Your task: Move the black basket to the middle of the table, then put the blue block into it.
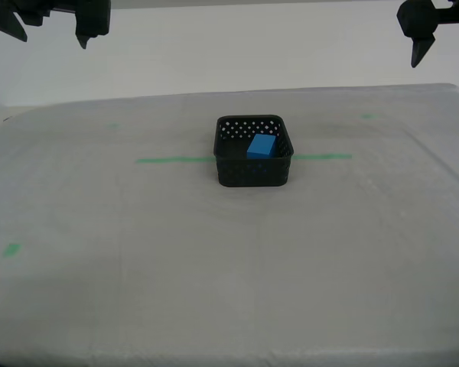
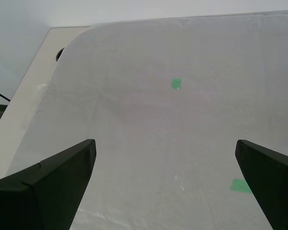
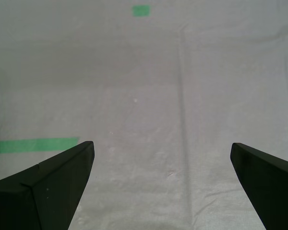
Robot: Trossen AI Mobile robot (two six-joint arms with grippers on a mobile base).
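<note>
Presently: small bright blue rectangular block inside perforated black plastic basket, mid-surface; both grippers' jaws open, empty, well apart.

No text, label, brand or number can be read anywhere in these views.
</note>
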